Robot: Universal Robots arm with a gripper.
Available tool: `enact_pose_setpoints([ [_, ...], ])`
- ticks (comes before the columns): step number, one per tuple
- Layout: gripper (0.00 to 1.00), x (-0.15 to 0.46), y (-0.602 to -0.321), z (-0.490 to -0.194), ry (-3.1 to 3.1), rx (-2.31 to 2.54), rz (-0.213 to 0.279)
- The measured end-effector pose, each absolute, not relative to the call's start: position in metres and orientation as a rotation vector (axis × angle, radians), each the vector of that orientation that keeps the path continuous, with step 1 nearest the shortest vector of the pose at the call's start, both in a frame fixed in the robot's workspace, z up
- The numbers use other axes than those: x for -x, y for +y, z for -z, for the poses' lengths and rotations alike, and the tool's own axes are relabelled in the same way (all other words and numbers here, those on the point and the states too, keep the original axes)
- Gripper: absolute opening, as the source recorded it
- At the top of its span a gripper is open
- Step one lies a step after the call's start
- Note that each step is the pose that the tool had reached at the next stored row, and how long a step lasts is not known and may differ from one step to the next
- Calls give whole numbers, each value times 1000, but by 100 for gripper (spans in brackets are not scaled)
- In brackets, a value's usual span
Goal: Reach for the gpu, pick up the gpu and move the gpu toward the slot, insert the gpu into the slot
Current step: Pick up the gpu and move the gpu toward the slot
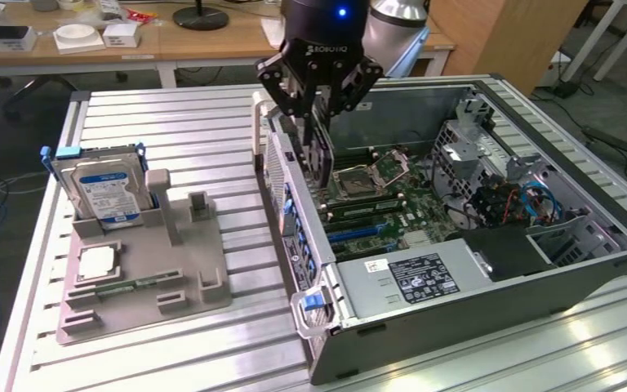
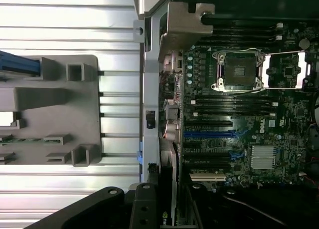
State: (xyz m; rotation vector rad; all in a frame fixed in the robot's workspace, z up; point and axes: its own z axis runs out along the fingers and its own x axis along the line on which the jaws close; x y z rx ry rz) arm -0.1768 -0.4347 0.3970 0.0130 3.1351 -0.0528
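Black gripper around thin flat gpu

A ribbed aluminium table carried everything. Toward the exterior view's left, a flat grey parts fixture lay on its slats. Just beside that, toward the right, an open computer case rested on its side, with a narrow strip of bare table between them.

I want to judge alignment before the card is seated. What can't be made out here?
- gpu: wrist view, cut off at the picture edge, partly covered by the gripper.
- Its connector edge: exterior view, dark against the board, too small.
- hard drive label print: exterior view, too small.
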Motion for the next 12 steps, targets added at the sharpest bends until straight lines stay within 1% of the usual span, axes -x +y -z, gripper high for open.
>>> enact_pose_setpoints([
  [12, 27, 159, -435, -397, 3135, -13, 53],
])
